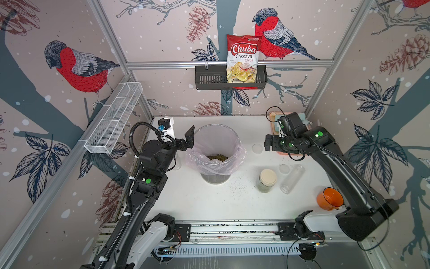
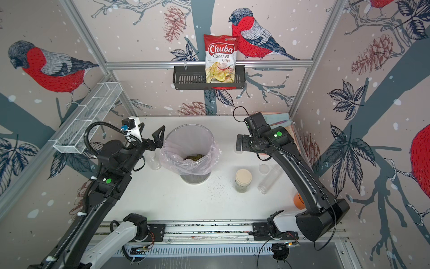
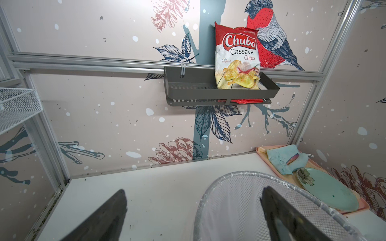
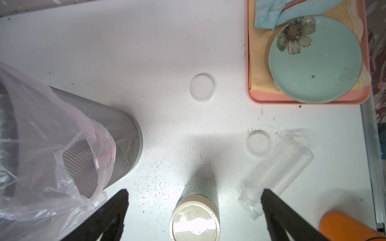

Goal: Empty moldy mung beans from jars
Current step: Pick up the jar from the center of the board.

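Mung beans [image 1: 217, 157] lie heaped in the pink-lined mesh bin [image 1: 235, 139] at mid-table. To its right stands a cream-lidded jar [image 1: 267, 179], dark green at the base. Beside that jar a tall clear tube jar [image 1: 292, 178] lies on its side and looks empty. A short clear jar [image 2: 154, 160] stands left of the bin, partly hidden by my left arm. My left gripper [image 3: 194, 192] is open and holds nothing, raised at the bin's left rim. My right gripper [image 4: 194, 191] is open and holds nothing, hovering high behind the lidded jar [image 4: 196, 210].
Two clear lids [image 4: 202, 87] [image 4: 258, 145] lie on the table right of the bin, with dark specks scattered around. A pink tray [image 4: 309, 101] with a teal plate [image 4: 315, 62] and blue cloth fills the back right corner. An orange mug [image 1: 330, 199] stands front right by my right arm.
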Tool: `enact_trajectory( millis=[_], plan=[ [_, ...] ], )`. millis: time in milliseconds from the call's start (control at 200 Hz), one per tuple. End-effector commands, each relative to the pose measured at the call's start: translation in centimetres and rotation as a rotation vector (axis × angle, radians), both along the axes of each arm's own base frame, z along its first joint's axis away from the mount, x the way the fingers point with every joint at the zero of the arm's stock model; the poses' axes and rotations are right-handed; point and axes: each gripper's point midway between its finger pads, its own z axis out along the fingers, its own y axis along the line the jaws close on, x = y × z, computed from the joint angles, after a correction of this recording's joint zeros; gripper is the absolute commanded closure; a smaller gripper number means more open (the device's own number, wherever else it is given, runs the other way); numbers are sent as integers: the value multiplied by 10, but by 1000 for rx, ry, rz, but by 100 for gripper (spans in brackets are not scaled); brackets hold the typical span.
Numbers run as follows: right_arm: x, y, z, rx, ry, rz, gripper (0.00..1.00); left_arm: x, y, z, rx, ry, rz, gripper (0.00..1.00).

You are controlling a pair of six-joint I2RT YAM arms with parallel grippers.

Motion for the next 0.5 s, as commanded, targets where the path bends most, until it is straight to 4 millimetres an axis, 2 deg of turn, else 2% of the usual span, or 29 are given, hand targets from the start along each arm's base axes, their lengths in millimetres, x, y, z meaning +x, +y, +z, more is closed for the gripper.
enact_trajectory(
  millis=[0,260,495],
  plan=[
    [-21,2,-21,-21,117,14,1,1,2,13,-20,-49,10,2],
    [-38,13,-58,-69,226,44,1,4,5,10,-20,-38,34,2],
    [-39,11,-65,-92,244,47,0,3,6,9,-18,-38,39,2]
  ],
)
